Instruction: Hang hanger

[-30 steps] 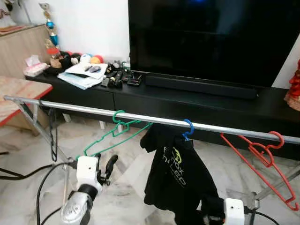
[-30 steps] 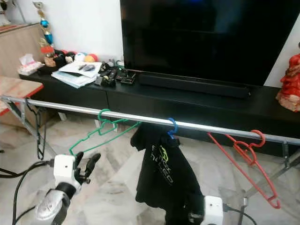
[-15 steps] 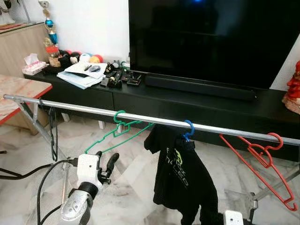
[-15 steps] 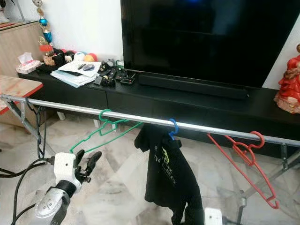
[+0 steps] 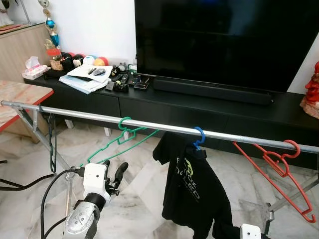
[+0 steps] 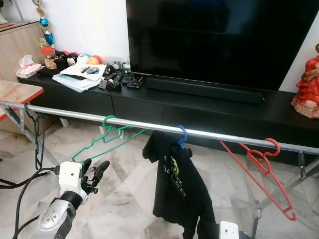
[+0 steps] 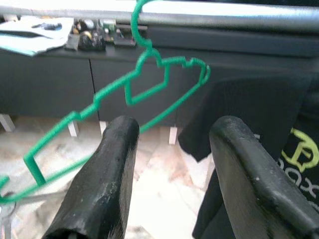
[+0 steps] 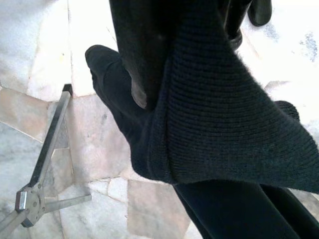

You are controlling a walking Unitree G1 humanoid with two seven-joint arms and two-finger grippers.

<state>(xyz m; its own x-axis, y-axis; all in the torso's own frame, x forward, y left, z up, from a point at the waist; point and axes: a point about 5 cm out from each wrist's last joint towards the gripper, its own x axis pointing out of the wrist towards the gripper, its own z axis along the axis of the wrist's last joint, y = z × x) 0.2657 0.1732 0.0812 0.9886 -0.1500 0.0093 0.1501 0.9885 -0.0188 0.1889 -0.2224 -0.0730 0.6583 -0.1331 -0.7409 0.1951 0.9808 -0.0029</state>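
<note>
Hanging from the rail (image 5: pixel 89 115) are a black hanger at the far left, a green hanger (image 5: pixel 121 140) toward the robot's left, a blue hanger (image 5: pixel 199 137) in the middle carrying a black shirt (image 5: pixel 192 191), and a red hanger (image 5: pixel 281 169) toward the right. All the hooks sit over the rail, so the hanging itself looks done or nearly so.

The left tool (image 5: pixel 112 172) is raised below and just in front of the green hanger, its two black fingers (image 7: pixel 107 174) spread apart with nothing between them. The left wrist view looks through that gap at the green hook on the rail.

The right tool sits low at the picture's bottom edge, beneath the shirt; only its white housing (image 5: pixel 249 232) shows in the head views. In the right wrist view dark knit cloth (image 8: pixel 224 119) lies across the fingers, and it seems the tool is pinching the shirt's hem, though the fingers are too covered for me to tell.

If the shirt is gripped, the sound move would be to let go gently, without pulling downward or sideways, since a tug could slide the blue hook along the rail or tip it off. Drawing the right arm straight back and down should clear the cloth. The left tool should stay clear of the green hanger's lower bar, which slants down toward it.
</note>
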